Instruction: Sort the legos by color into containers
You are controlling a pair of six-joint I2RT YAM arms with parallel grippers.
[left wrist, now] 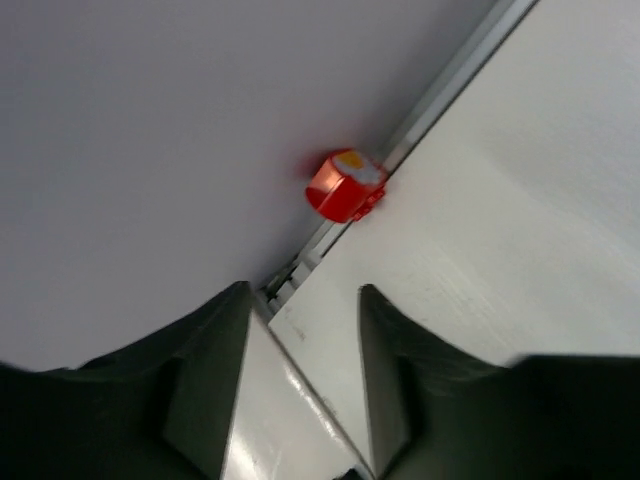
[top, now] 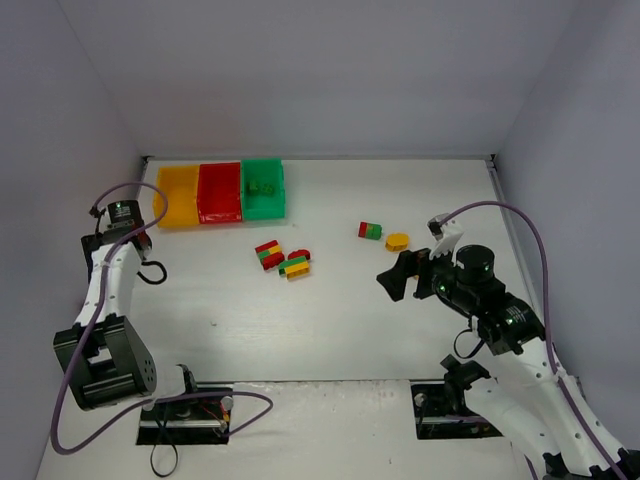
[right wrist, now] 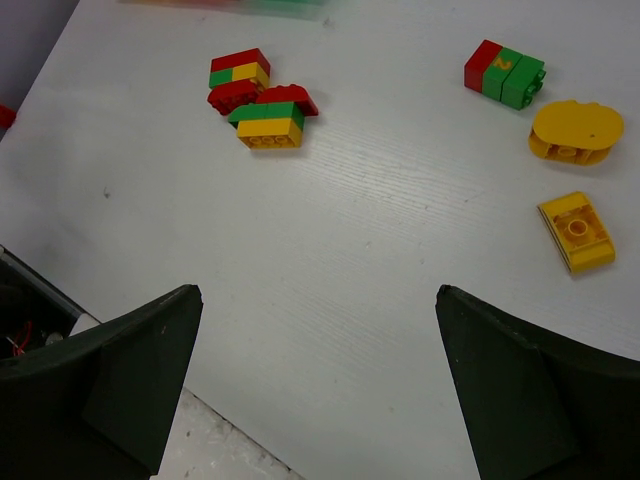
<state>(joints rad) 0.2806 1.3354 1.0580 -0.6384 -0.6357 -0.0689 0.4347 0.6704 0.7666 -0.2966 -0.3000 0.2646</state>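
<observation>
I am hovering my right fingers [right wrist: 130,380], spread and empty, over the counter [right wrist: 330,260] near the legos [right wrist: 262,105]; containers [top: 220,213] are sitting far left. I am aiming to straddle the loose yellow brick [right wrist: 576,231] squarely. My left fingers [left wrist: 205,380] are gaping, empty.

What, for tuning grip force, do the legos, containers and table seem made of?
The legos look like hard moulded plastic: crisp studs, slight sheen. The containers seem thin glossy plastic, by their highlights. The table shows faint grain, likely matte white laminate.
</observation>
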